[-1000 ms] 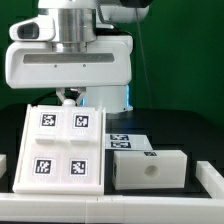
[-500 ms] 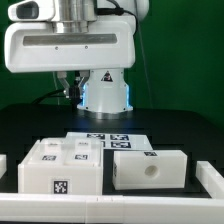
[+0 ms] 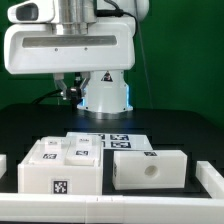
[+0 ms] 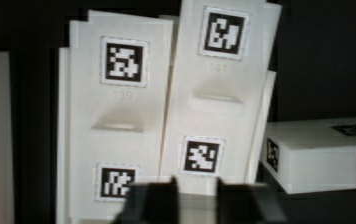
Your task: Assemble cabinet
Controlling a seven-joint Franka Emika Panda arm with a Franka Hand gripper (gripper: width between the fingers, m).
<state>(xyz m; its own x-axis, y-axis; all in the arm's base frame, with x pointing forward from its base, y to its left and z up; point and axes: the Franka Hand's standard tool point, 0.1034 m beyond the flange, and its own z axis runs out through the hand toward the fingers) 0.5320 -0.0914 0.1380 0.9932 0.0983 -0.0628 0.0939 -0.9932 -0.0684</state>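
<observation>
Partly hidden, the marker board (image 3: pixel 112 140) lies behind the holed cabinet piece (image 3: pixel 150 170).

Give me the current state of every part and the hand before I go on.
Hand: closed, empty, high above the parts.
Large cabinet piece: lying flat on the table, ungripped.
Small cabinet piece: resting on the table, apart from the large piece, unjoined.
Marker board: flat on the table behind both.
</observation>
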